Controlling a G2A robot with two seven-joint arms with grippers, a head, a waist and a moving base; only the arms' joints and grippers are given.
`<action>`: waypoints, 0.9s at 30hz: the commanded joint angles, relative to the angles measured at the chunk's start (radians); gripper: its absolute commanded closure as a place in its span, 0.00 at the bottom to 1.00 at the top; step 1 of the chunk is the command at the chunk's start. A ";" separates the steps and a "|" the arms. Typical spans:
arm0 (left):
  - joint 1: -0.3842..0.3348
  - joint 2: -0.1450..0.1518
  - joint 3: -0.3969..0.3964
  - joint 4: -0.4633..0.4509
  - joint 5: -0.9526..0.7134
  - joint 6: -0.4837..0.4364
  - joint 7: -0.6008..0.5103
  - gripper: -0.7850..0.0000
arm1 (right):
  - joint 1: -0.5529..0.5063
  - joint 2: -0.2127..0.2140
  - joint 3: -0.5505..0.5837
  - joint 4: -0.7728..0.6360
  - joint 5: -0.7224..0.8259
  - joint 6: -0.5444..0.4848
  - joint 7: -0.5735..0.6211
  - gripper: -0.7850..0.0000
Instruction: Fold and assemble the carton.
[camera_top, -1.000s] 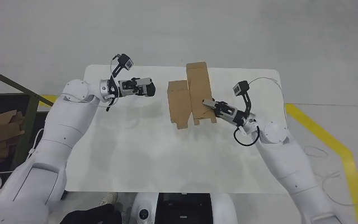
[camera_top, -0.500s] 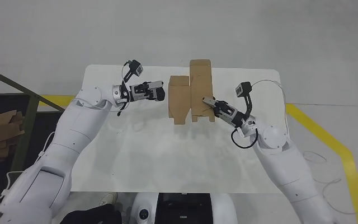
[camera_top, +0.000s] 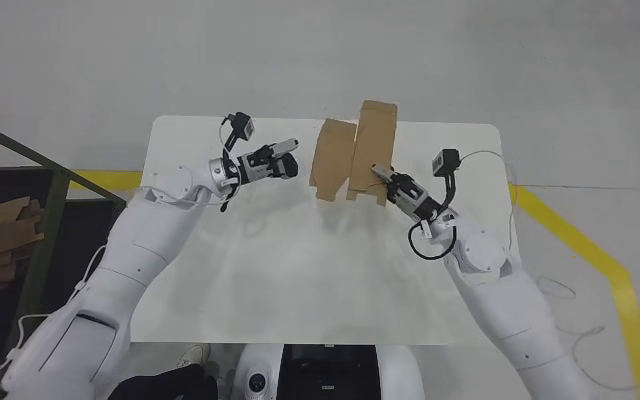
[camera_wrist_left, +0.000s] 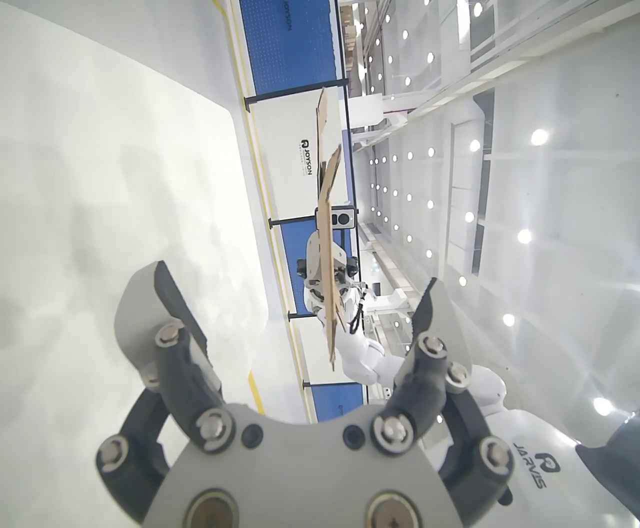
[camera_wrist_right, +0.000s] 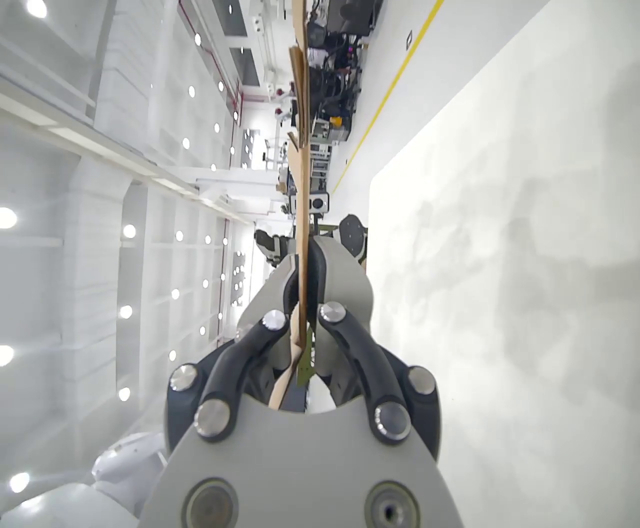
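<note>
One edge of the carton (camera_top: 352, 158) sits clamped in the right gripper (camera_top: 378, 171), held up probably for the wide-apart left gripper (camera_top: 294, 158).

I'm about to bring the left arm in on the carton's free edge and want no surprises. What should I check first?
1. Hold: right gripper shut on carton: ok.
2. Clearance: carton lifted off the table: ok.
3. Readiness: left gripper open: ok.
4. Contact: left gripper on carton: not ok, apart beside it.
5. Shape: carton opened up: not ok, flat.
</note>
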 joint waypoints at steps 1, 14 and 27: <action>0.013 -0.004 0.007 -0.019 0.005 0.003 0.020 0.00 | -0.007 -0.004 -0.005 -0.015 -0.032 0.027 -0.061 1.00; -0.012 -0.060 0.085 0.015 0.016 -0.001 0.129 0.00 | -0.082 -0.030 -0.033 -0.129 -0.056 0.103 -0.300 1.00; -0.059 -0.110 0.127 0.084 -0.003 -0.027 0.131 0.69 | -0.111 -0.045 -0.022 -0.137 -0.084 0.136 -0.359 1.00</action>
